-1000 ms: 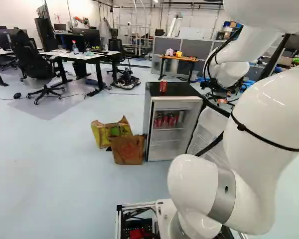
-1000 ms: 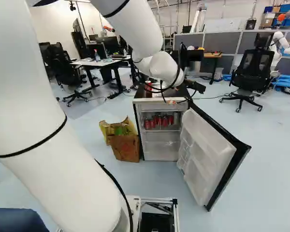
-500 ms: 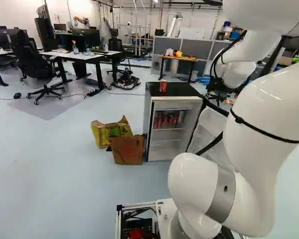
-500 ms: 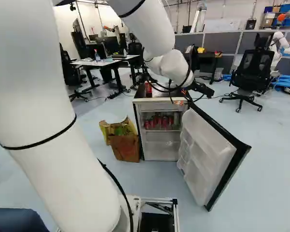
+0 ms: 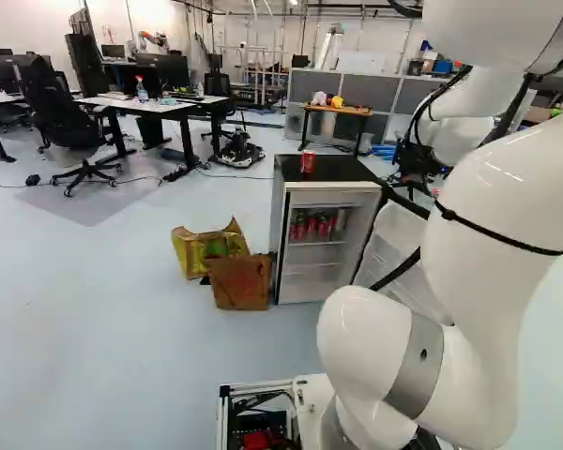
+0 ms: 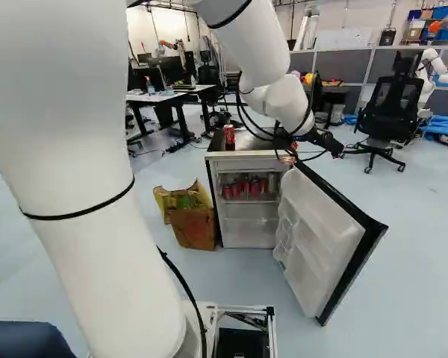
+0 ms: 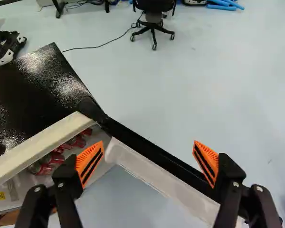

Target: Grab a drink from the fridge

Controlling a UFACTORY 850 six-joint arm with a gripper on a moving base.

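Over the open door side of the fridge, my gripper shows in the right base view. In the wrist view the gripper stands open, its orange pads wide apart. The top edge of the fridge door runs below and between the fingers; whether they touch it I cannot tell. The fridge has its door swung open. Several red cans stand on its upper shelf, partly seen beside one finger as cans in the wrist view. One red can stands upright on the fridge top.
A paper bag and a yellow-green bag stand against the fridge's left side. Behind are desks and a wooden table. An office chair and another robot are at the right of the right base view.
My arm has swung rightward in the right base view, carrying the gripper from above the fridge top toward the door side. The base, fridge and cans have not moved.
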